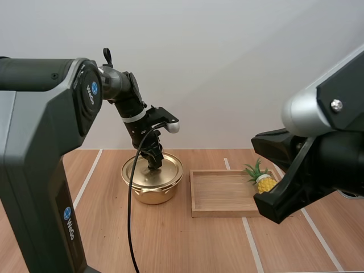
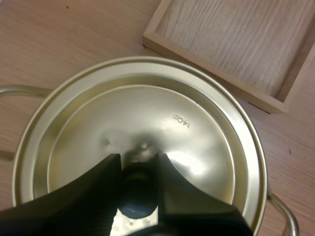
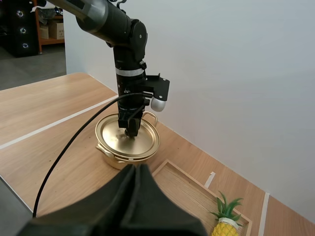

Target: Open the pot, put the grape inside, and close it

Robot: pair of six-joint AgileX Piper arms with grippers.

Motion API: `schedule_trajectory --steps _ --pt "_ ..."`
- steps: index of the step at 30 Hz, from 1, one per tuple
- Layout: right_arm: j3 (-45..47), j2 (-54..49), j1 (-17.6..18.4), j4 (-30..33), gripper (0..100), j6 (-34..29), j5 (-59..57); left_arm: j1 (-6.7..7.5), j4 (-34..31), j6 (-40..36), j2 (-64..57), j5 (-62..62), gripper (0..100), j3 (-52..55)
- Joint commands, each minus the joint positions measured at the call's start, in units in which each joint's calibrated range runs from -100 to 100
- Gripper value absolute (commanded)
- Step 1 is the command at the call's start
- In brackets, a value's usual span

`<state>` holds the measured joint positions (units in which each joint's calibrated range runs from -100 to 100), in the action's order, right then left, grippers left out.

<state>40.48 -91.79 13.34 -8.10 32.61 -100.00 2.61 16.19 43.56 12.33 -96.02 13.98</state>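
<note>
Pot lid (image 2: 162,113) seated | my left end effector (image 2: 138,169) pinching its knob (image 2: 138,194) | right end effector (image 3: 135,169) closed, empty | toy pineapple (image 1: 263,180) at 2 o'clock in wooden tray (image 1: 227,212) | lift, loading, closing all done

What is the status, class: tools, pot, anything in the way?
Left tool shut on lid knob; right tool shut, raised near wooden tray. Pot closed, lid on. Nothing blocking; toy pineapple in tray.
</note>
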Motion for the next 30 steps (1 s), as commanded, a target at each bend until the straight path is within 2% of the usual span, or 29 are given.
schedule_trajectory --steps 1,2,3,11,30 --pt "0.1 -0.3 -0.2 -0.2 0 -0.2 0.0 0.00 -1.2 -0.9 0.1 -3.1 68 -0.1" --pt "0.1 -0.3 -0.2 -0.2 0 -0.2 0.0 0.00 -1.1 -1.6 -0.2 -3.1 93 -0.1" --pt "0.1 -0.3 -0.2 -0.2 0 -0.2 0.0 0.00 -0.8 -2.4 -0.5 -3.1 100 -0.1" --pt "0.1 -0.3 -0.2 -0.2 0 -0.2 0.0 0.00 -0.3 -3.2 -6.7 -3.0 100 -1.0" --pt "-0.4 -0.3 -0.2 -0.1 0 -0.2 0.0 0.00 -2.4 -6.5 -35.9 -4.0 100 -11.8"
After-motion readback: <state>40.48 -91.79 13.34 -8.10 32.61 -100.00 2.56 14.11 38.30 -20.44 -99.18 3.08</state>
